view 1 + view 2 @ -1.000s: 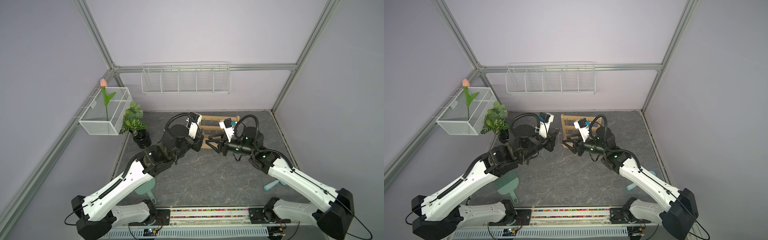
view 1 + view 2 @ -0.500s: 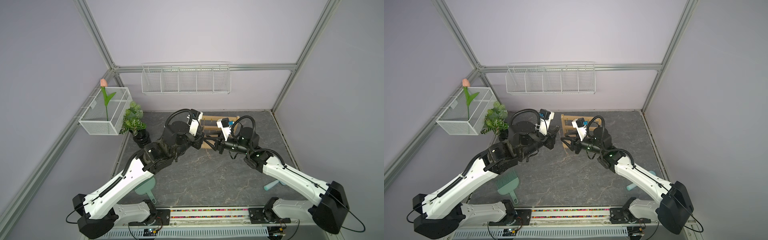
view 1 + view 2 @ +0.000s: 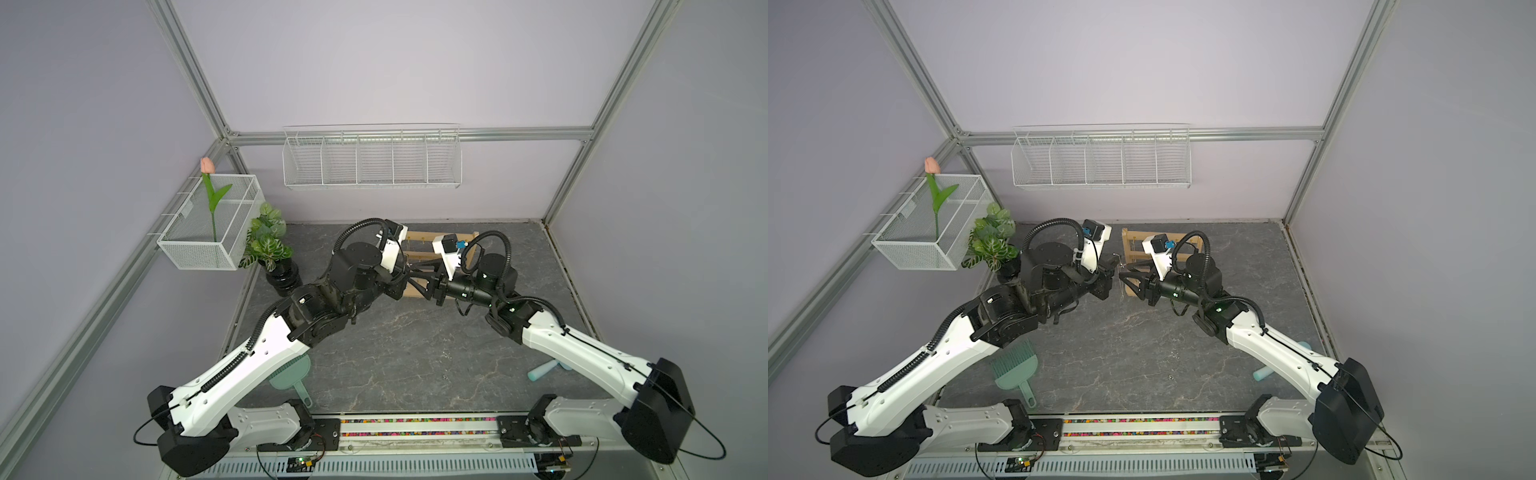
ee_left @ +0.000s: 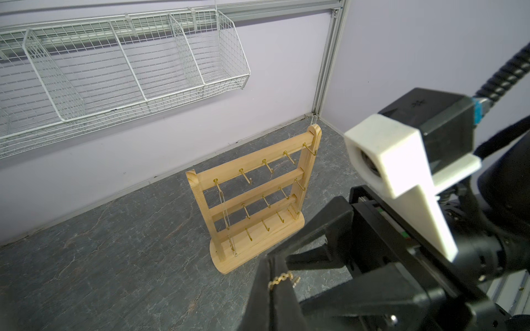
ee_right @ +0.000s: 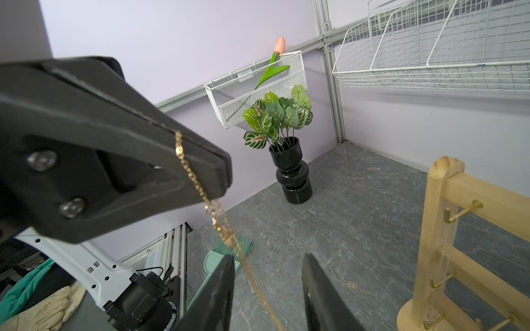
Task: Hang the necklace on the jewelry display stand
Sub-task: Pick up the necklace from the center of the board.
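1. The left arm [image 3: 266, 357] reaches from its base at the front up and across toward the middle back of the worktop [image 3: 399, 353]. Its elbow is raised and its forearm points at the right arm [image 3: 582, 353].
2. The right arm mirrors that pose from the other side. The two hands meet tip to tip above the worktop, just in front of the jewelry display stand [image 3: 420, 240].
3. The left hand [image 5: 219, 170] is pressed together, pinching the necklace [image 5: 198, 183], a gold chain. In the right wrist view the chain leaves the seam between the fingers, crosses the tip and hangs down slack.
4. In the left wrist view a short bit of that chain lies across the closed tip of the left hand [image 4: 272, 286].
5. The right hand [image 5: 268, 258] is spread. Its two black fingers [image 5: 223, 286] stand apart and the hanging chain drops between them, close beside one finger. I cannot tell whether it touches.
6. The stand is upright on the worktop near the back wall, with its three rails of gold hooks facing the hands. A white wire basket [image 4: 129, 71] hangs on the wall above.
7. A thin chain [image 4: 225, 217] hangs from the end hook of the stand's top rail down to the base.
8. A potted plant [image 5: 279, 114] stands in the back corner on the left arm's side, and a green dustpan [image 3: 1013, 365] lies beside that arm.
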Controlling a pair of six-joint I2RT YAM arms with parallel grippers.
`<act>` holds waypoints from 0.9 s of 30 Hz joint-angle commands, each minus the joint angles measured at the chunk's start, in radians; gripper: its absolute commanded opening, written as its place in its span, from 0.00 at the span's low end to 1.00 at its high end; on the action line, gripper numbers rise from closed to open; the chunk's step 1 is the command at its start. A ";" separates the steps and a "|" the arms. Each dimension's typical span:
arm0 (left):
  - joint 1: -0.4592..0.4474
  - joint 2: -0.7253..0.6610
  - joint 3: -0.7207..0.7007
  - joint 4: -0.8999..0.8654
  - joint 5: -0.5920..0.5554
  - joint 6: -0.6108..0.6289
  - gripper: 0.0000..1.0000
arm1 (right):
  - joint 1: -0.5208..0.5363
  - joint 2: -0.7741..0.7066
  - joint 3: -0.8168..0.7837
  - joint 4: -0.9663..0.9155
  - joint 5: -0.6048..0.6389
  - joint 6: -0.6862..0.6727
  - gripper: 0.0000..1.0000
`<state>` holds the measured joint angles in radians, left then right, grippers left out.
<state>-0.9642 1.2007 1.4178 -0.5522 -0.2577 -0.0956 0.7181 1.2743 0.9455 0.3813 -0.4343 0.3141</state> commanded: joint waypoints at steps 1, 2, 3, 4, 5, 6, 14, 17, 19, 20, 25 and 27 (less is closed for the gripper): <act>-0.002 0.009 0.033 -0.001 0.005 0.013 0.00 | 0.004 0.020 0.025 0.049 -0.006 -0.006 0.42; -0.002 0.009 0.036 0.000 0.006 0.014 0.00 | 0.004 0.025 0.027 0.050 -0.001 -0.005 0.41; -0.003 0.009 0.036 -0.002 0.008 0.014 0.00 | 0.003 0.026 0.028 0.050 0.004 -0.005 0.40; -0.003 0.009 0.038 -0.003 0.007 0.014 0.00 | 0.003 0.028 0.026 0.052 0.007 -0.005 0.40; -0.002 0.009 0.038 -0.003 0.008 0.014 0.00 | 0.003 0.027 0.025 0.054 0.011 -0.004 0.39; -0.003 0.010 0.038 -0.003 0.008 0.014 0.00 | 0.002 0.026 0.022 0.057 0.014 -0.003 0.38; -0.003 0.015 0.035 -0.003 0.007 0.013 0.00 | -0.002 0.022 0.012 0.076 -0.002 -0.001 0.40; -0.003 0.017 0.034 0.000 0.010 0.011 0.00 | -0.001 0.022 0.012 0.079 0.003 -0.003 0.41; -0.003 0.016 0.036 0.000 0.013 0.009 0.00 | -0.004 0.023 0.012 0.076 0.011 -0.003 0.40; -0.004 0.016 0.037 0.000 0.012 0.009 0.00 | -0.004 0.023 0.012 0.074 0.012 -0.006 0.39; -0.003 0.014 0.040 -0.002 0.011 0.009 0.00 | -0.010 0.020 0.004 0.074 0.025 -0.004 0.37; -0.002 0.013 0.038 -0.003 0.008 0.008 0.00 | -0.014 0.016 -0.003 0.074 0.025 -0.004 0.37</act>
<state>-0.9642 1.2118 1.4178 -0.5522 -0.2539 -0.0959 0.7132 1.2968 0.9546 0.4179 -0.4194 0.3141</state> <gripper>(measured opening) 0.044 0.372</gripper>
